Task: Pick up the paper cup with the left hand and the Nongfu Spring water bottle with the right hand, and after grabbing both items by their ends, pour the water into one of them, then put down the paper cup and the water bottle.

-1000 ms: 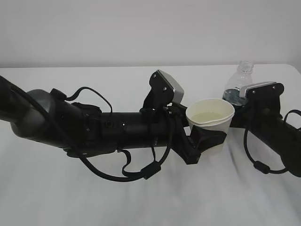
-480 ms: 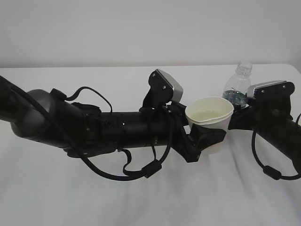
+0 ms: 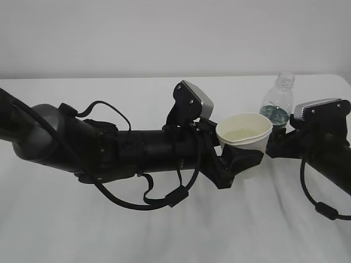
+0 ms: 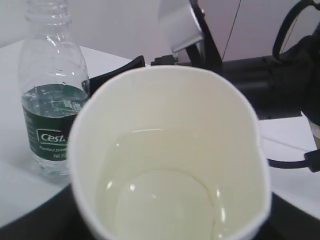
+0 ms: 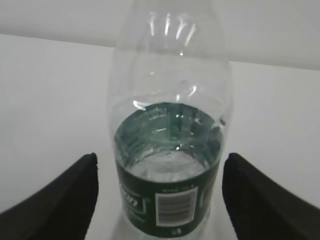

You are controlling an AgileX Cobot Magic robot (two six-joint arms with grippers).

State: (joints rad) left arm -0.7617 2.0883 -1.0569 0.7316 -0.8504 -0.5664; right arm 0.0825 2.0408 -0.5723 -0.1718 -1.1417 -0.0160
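Exterior view: the left pincer is clamped round the lower body of the paper cup, which is upright with water in it. Whether the cup's base rests on the white tabletop or is just off it cannot be told; it sits right of middle, toward the far edge. The C'estbon water bottle stands upright just behind and right of the cup, near the far right corner. The right arm lies low beside it; its pincer is visible right of the cup here.

Left wrist view: cup fills the frame, pale liquid in the bottom, rim slightly creased on the right. Bottle stands behind it at left, part full, green label showing.

Right wrist view: the right pincer has its jaws apart, one on each side of the bottle, neither touching it. Bottle rests on the tabletop.

Judgement: pouring looks done; the step in hand is setting down and releasing. The right arm should back straight away without brushing the bottle. The left should make sure the cup is flat on the tabletop, open gently, then retreat level to avoid tipping the filled cup.
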